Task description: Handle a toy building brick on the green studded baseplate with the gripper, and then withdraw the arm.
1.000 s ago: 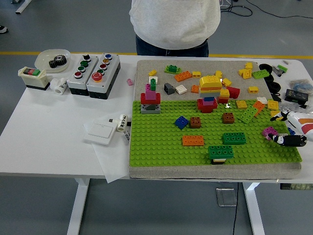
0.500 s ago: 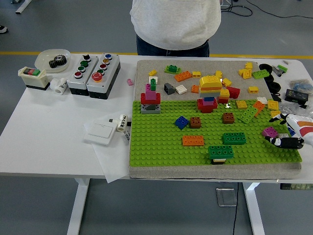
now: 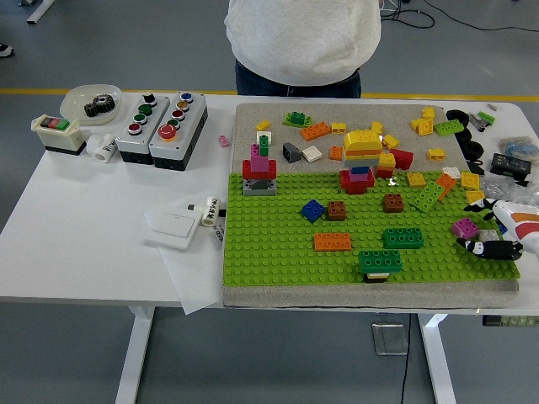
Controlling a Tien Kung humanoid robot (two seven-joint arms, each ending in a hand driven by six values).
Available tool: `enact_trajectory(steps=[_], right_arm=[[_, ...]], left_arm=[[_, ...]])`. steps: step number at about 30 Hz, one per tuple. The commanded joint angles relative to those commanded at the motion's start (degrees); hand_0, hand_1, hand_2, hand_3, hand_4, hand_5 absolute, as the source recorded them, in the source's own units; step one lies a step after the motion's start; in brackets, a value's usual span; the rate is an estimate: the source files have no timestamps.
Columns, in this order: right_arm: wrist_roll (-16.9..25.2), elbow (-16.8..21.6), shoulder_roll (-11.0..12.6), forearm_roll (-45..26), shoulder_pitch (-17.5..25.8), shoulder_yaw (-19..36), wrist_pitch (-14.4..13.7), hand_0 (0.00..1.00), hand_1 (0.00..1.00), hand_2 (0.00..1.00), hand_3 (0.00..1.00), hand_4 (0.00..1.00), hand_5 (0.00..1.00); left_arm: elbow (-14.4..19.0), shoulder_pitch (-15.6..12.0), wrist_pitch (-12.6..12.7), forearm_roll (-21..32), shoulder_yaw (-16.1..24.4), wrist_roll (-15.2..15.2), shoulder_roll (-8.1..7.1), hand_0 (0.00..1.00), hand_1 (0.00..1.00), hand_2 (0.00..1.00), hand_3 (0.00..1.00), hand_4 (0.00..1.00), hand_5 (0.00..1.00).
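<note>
The right hand reaches in from the right edge over the green studded baseplate, close to its right border. Its dark fingers point left, loosely spread, and grip nothing. A small magenta brick sits on the studs just beside the fingertips; whether they touch it cannot be told. Left of it stand a dark green brick, an orange brick and a second green brick near the front edge. The front left part of the baseplate is bare studs. Loose bricks crowd the grey mat behind. A person stands at the far side of the white table.
</note>
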State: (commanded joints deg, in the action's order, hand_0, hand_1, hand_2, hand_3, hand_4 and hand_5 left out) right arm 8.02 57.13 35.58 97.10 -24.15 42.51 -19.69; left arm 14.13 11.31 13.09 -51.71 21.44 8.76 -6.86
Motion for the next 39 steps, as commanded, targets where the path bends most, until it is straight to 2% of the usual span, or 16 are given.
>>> enact_trajectory(steps=[2, 7, 8, 19, 20, 25, 26, 37, 39], right_arm=[[0.11, -0.03, 0.03, 0.02, 0.02, -0.01, -0.04, 0.469, 0.575, 0.681, 0.683, 0.863, 0.442], [0.79, 0.26, -0.05, 0.34, -0.23, -0.63, -0.57, 0.469, 0.575, 0.681, 0.683, 0.863, 0.442], [0.93, 0.26, -0.08, 0.45, -0.33, -0.81, -0.74, 0.428, 0.55, 0.649, 0.659, 0.853, 0.445], [1.59, -0.06, -0.09, 2.96, -1.28, -1.9, -1.3, 0.418, 0.539, 0.635, 0.632, 0.838, 0.445], [1.62, -0.06, -0.11, 3.1, -1.34, -1.98, -1.29, 0.404, 0.514, 0.609, 0.6, 0.808, 0.44], [1.74, -0.46, -0.35, 3.5, -1.63, -2.43, -1.25, 0.404, 0.514, 0.609, 0.6, 0.808, 0.44], [1.77, -0.7, -0.4, 3.64, -1.73, -2.54, -1.29, 0.392, 0.501, 0.592, 0.574, 0.784, 0.433], [2.3, -2.18, -0.78, 4.69, -2.15, -2.76, -1.78, 0.369, 0.486, 0.57, 0.563, 0.755, 0.424], [2.44, -2.33, -0.82, 4.75, -2.19, -2.77, -2.07, 0.335, 0.466, 0.556, 0.55, 0.731, 0.417]], left_arm=[[0.01, 0.0, 0.0, 0.04, -0.03, -0.02, 0.0, 0.759, 0.743, 0.752, 0.609, 0.658, 0.624], [0.02, 0.03, -0.02, -0.06, -0.01, 0.01, 0.01, 0.759, 0.743, 0.752, 0.609, 0.658, 0.624], [0.02, 0.04, -0.03, -0.15, 0.05, 0.04, 0.02, 0.759, 0.744, 0.752, 0.608, 0.659, 0.627], [0.05, 0.14, -0.06, -0.06, -0.03, 0.01, 0.0, 0.76, 0.746, 0.753, 0.608, 0.659, 0.626], [0.05, 0.14, -0.06, -0.08, -0.03, 0.02, 0.0, 0.76, 0.743, 0.751, 0.608, 0.658, 0.625], [0.05, 0.16, -0.05, -0.06, -0.05, 0.03, -0.01, 0.76, 0.743, 0.751, 0.608, 0.658, 0.625], [0.05, 0.17, -0.05, -0.07, -0.05, 0.03, 0.0, 0.76, 0.744, 0.751, 0.608, 0.66, 0.628], [0.12, 0.23, -0.1, -0.2, -0.05, 0.08, 0.0, 0.761, 0.744, 0.752, 0.608, 0.659, 0.628], [0.14, 0.26, -0.1, -0.18, -0.09, 0.09, -0.02, 0.761, 0.745, 0.751, 0.609, 0.658, 0.626]])
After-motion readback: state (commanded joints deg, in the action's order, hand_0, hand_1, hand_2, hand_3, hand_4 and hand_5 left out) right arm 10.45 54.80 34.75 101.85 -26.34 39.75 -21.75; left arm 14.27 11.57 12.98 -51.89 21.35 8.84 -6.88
